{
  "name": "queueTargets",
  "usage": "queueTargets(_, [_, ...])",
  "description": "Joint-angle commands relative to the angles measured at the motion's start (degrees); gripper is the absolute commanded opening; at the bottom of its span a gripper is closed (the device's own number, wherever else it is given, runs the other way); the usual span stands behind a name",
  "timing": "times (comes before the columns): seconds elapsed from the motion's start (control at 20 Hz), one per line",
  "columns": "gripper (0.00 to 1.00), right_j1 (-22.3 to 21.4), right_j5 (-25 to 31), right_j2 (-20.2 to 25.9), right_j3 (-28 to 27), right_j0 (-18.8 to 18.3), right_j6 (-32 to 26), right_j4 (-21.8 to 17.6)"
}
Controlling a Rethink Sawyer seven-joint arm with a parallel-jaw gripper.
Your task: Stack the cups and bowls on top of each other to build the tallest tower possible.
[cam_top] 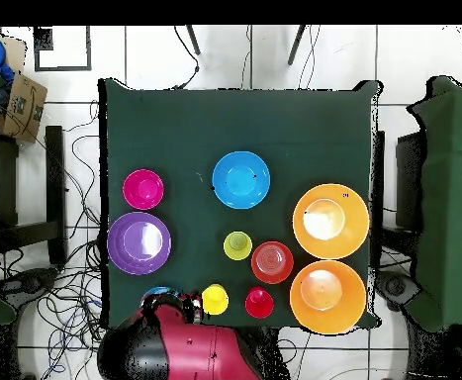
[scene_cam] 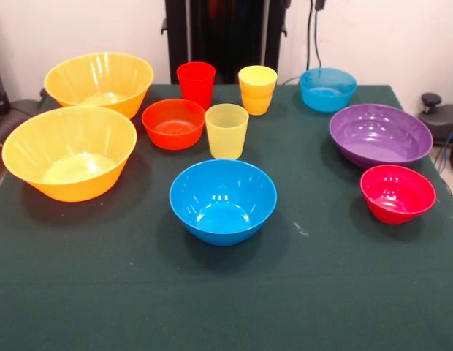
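Dark green cloth covers the table (scene_cam: 372, 292); every bowl and cup stands apart on it, nothing stacked; one orange-yellow cup stands at twelve o'clock. At centre sits the blue bowl (scene_cam: 223, 200), the pale yellow cup (scene_cam: 226, 131) just beyond it. At three o'clock lie the purple bowl (scene_cam: 380, 134) and pink-red bowl (scene_cam: 397, 193); at nine, two large yellow-orange bowls (scene_cam: 69, 152). My pincer is wide open above the table.

Table (scene_cam: 80, 292), dark green cloth | two large yellow-orange bowls (scene_cam: 69, 153) | orange-red bowl (scene_cam: 173, 123) | blue bowl (scene_cam: 223, 201) | purple bowl (scene_cam: 381, 135) | pink-red bowl (scene_cam: 397, 193) | light-blue bowl (scene_cam: 327, 88) | red cup (scene_cam: 196, 84) | pale yellow cup (scene_cam: 226, 131) | orange-yellow cup (scene_cam: 257, 89)
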Motion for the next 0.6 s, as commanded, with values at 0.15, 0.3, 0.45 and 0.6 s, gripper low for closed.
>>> queueTargets(0.15, [1.00,14.3,-1.3,5.4,-6.4,-4.5,5.3,-1.0])
queueTargets(0.3, [1.00,18.1,-1.6,5.5,-10.9,-4.5,6.3,-0.3])
queueTargets(0.45, [1.00,21.4,1.2,4.2,-16.9,-3.0,7.3,-0.6])
queueTargets(0.6, [1.00,24.7,1.0,4.3,-21.0,-2.7,7.4,0.0])
